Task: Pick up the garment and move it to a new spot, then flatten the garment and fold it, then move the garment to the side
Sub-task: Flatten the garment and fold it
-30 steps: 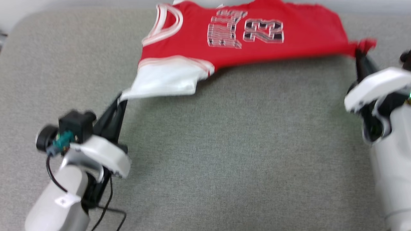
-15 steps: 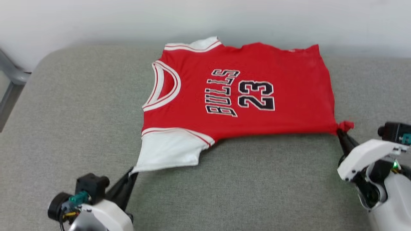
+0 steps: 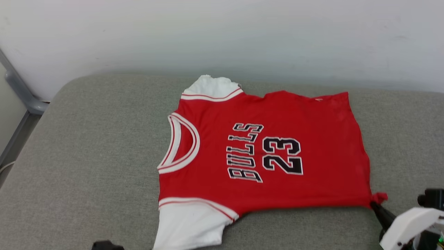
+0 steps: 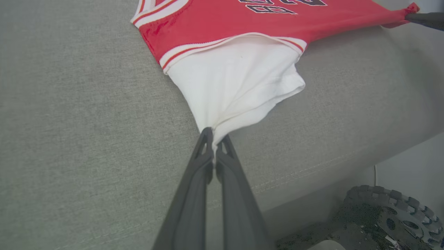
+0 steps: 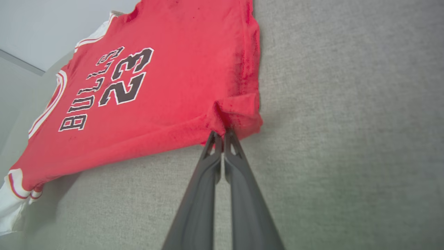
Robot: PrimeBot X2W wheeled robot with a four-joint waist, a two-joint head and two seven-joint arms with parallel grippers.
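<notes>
The garment (image 3: 270, 152), a red jersey with white sleeves and a dark "BULLS 23" print facing up, lies spread on the grey cushion (image 3: 90, 166), neck hole to the left. My left gripper (image 4: 215, 137) is shut on the tip of the near white sleeve (image 4: 239, 80), which is pulled into a point. My right gripper (image 5: 221, 133) is shut on the near hem corner of the garment (image 5: 239, 111); in the head view that gripper (image 3: 374, 204) shows at the lower right, pinching the red corner. The garment's near edge is stretched between the two grips.
The cushion's front edge (image 4: 312, 173) drops off close behind my left gripper, with a toothed black wheel (image 4: 392, 215) below. A pale wall (image 3: 222, 34) runs behind the cushion and a grey metal frame (image 3: 20, 93) stands at the far left.
The head camera has tilted up, so the whole picture shifted down. Both grippers stay shut on the garment, which has come to lie flat and spread on the cushion.
</notes>
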